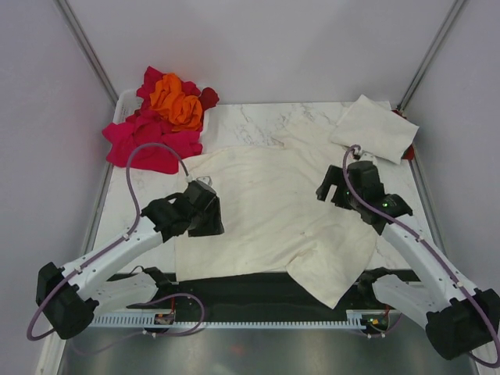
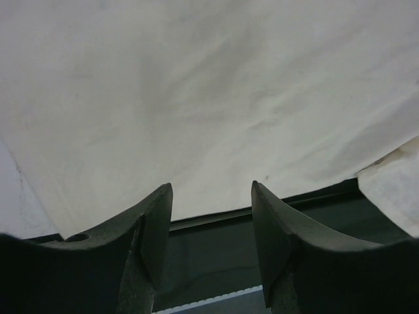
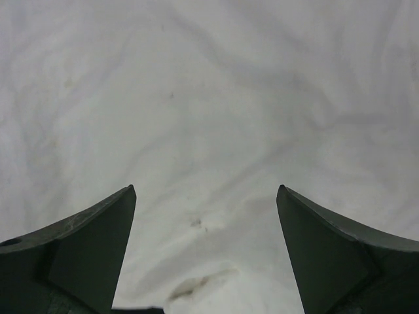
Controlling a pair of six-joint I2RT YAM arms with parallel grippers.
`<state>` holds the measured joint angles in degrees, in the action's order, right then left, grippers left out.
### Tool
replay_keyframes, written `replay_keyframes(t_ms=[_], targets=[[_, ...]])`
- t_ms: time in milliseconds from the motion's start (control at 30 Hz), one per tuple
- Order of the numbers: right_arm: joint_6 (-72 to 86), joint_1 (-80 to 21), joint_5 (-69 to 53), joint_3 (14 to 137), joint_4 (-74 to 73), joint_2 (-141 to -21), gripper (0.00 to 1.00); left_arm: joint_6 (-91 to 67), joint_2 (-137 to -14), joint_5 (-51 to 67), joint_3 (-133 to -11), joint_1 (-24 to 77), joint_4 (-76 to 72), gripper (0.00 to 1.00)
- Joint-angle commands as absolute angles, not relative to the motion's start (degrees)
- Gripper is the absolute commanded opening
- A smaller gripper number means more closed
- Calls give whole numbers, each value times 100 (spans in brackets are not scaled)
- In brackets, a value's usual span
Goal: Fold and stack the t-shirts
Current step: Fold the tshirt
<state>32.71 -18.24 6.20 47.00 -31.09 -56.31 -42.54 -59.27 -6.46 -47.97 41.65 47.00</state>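
A large cream t-shirt lies spread over the middle of the marble table, with one corner flap reaching over the dark front edge. My left gripper hovers over the shirt's left side. It is open and empty in the left wrist view, above the shirt's near hem. My right gripper is over the shirt's right side. It is open and empty, well above creased cream cloth in the right wrist view. A folded cream tee lies at the back right.
A white basket at the back left holds a heap of magenta tees, orange tees and a dark red tee. A bit of dark red cloth shows under the folded tee. A dark strip runs along the front edge.
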Motion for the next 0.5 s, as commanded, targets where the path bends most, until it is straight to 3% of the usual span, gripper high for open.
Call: replay_keyframes(t_ms=[0, 200, 333, 467], targets=[[4250, -3348, 745, 4334, -4260, -5301, 97, -4370, -5723, -1300, -5263, 4263, 5607, 61], [6228, -6585, 1967, 4403, -6050, -5046, 95, -3710, -5537, -1722, -5458, 4236, 5581, 65], [7311, -7829, 2066, 4202, -7091, -4887, 79, -3744, -5398, -1740, -5134, 4245, 5398, 65], [7690, -8909, 1793, 4095, -7303, -5420, 77, -3700, -5090, -1617, -4931, 4245, 5177, 65]])
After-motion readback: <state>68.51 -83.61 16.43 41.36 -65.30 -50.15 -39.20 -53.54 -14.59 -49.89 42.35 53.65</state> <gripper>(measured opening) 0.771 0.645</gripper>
